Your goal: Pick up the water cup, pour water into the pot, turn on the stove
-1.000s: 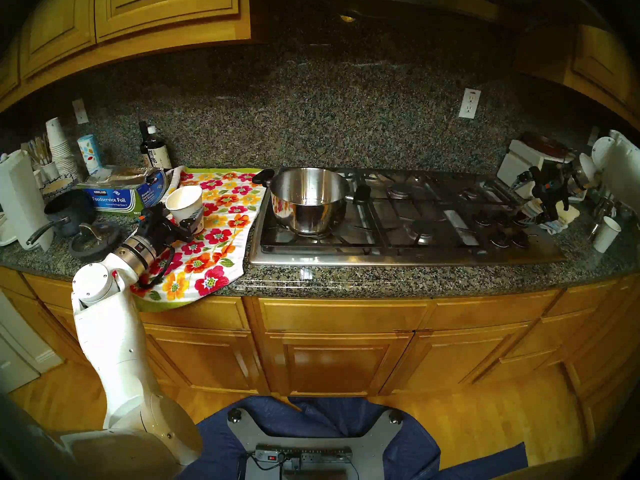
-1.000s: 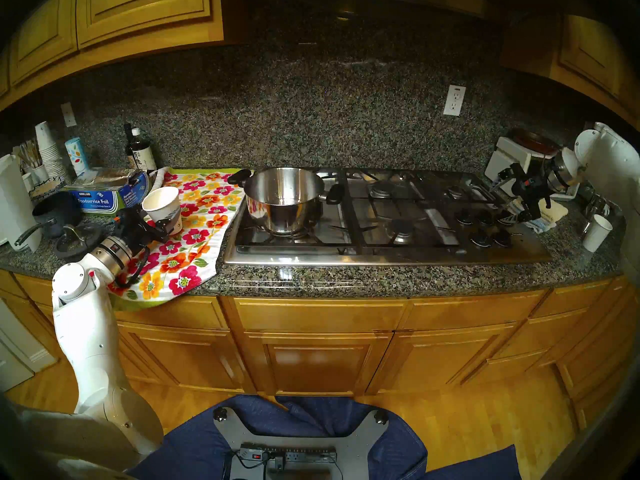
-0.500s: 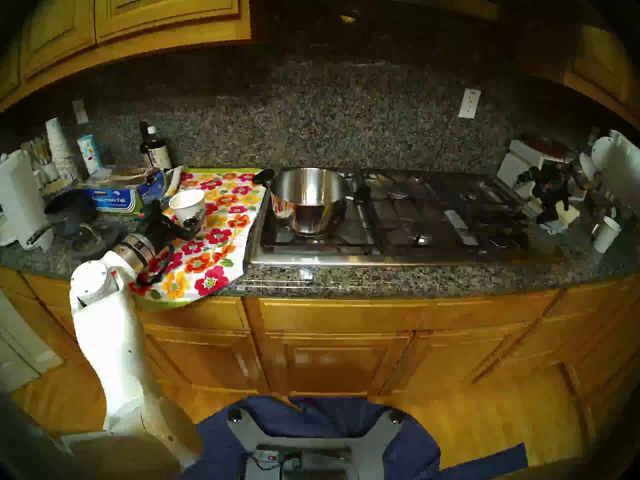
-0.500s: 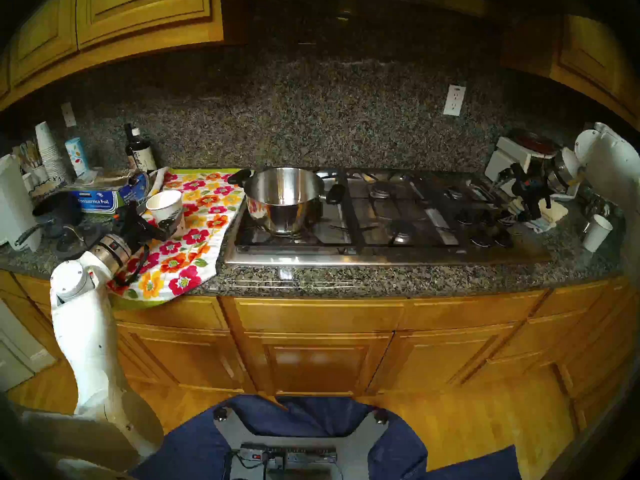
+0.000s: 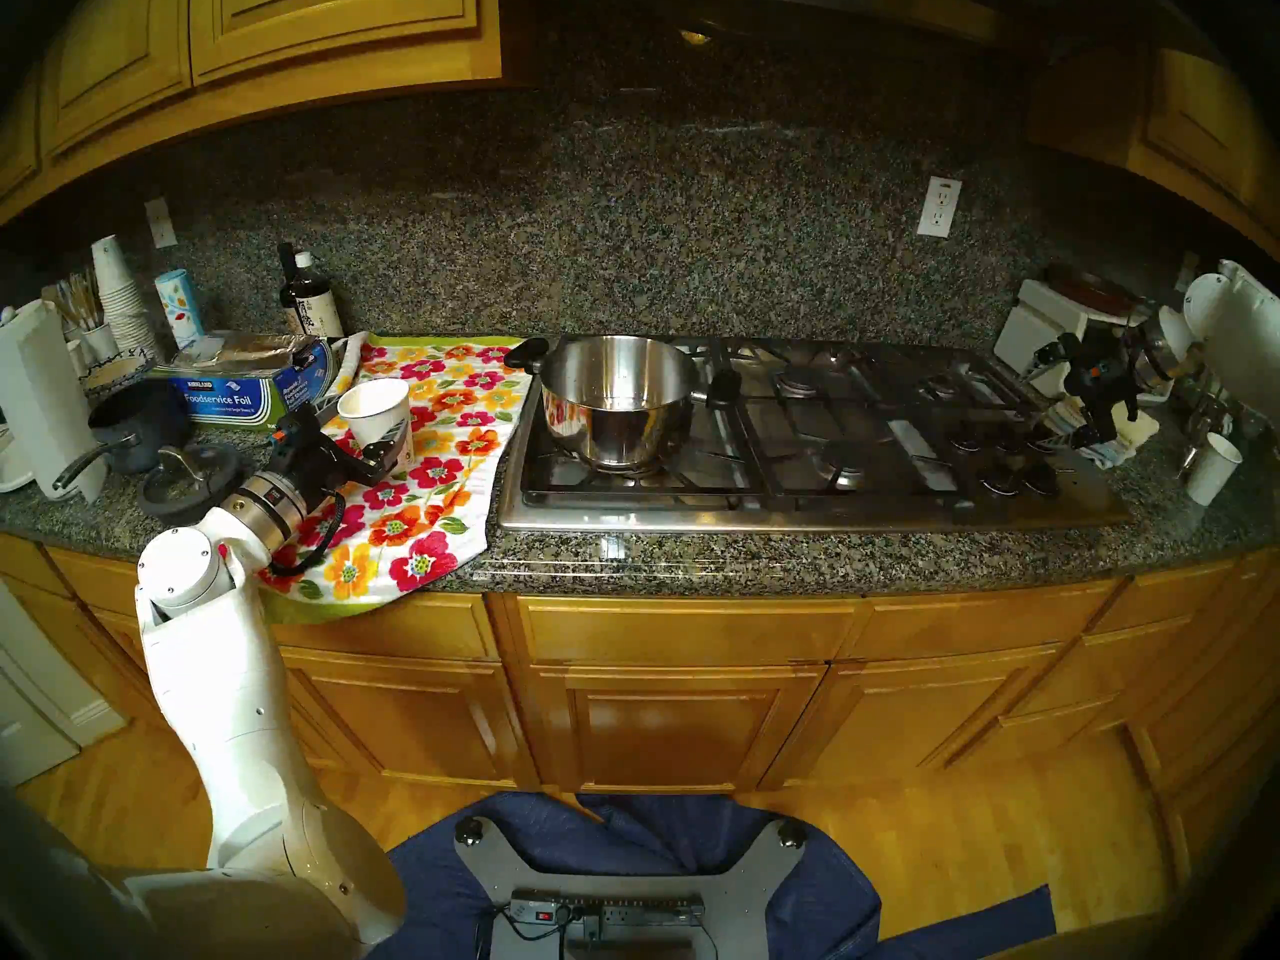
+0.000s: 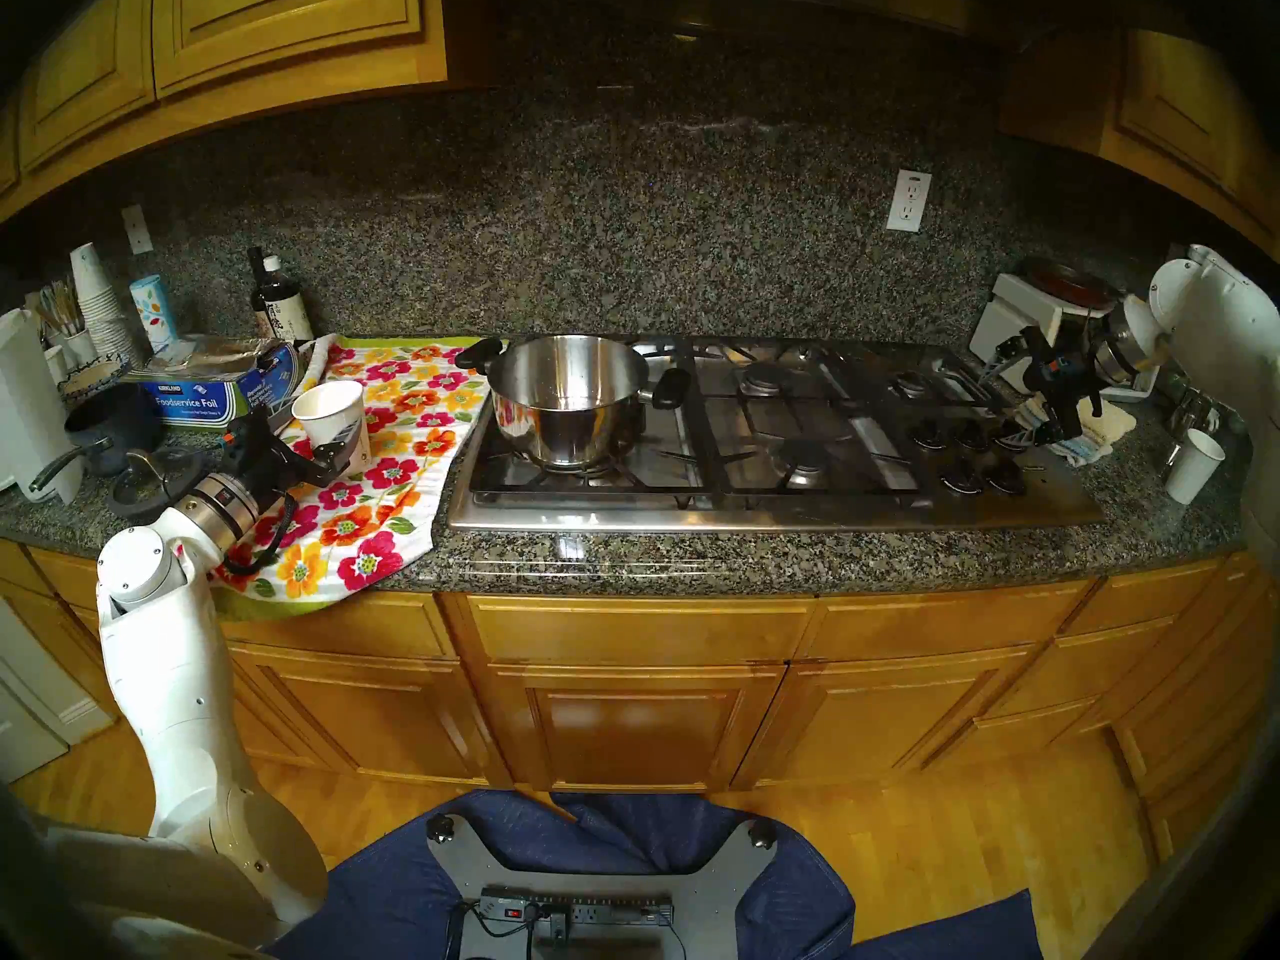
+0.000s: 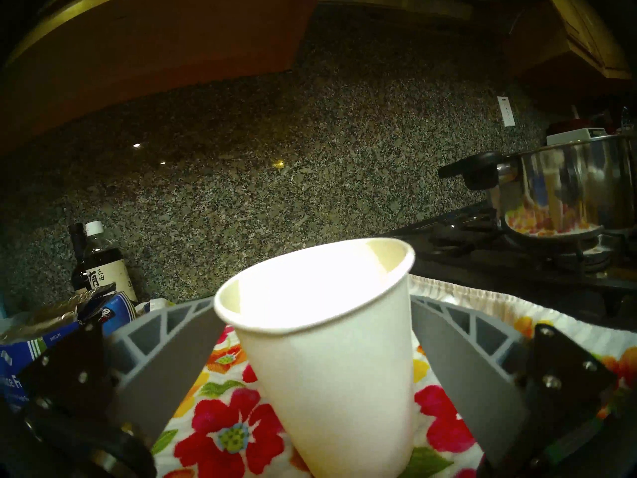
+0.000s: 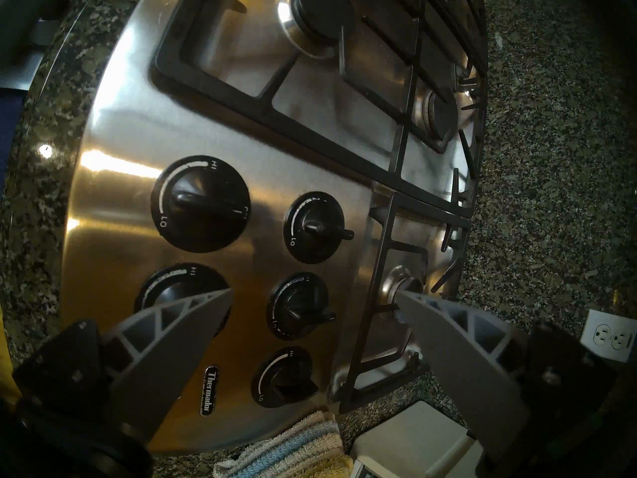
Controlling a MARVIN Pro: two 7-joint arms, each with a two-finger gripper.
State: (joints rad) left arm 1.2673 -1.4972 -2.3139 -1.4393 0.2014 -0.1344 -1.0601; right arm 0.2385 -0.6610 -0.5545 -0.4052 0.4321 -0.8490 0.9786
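The white paper cup (image 7: 327, 346) stands upright on the floral towel (image 5: 443, 453), left of the stove (image 5: 810, 439), between the grey fingers (image 7: 165, 356) of the left gripper (image 5: 370, 431). That gripper is spread wide: each finger stands just beside the cup wall, gripping nothing. The stainless steel pot (image 5: 616, 401), with black side handles, sits on the stove's left grate, right of the cup. At the stove's far right end, the right gripper (image 8: 312, 299) hangs above the black knobs (image 8: 200, 204), its fingers (image 8: 458, 342) wide apart and empty.
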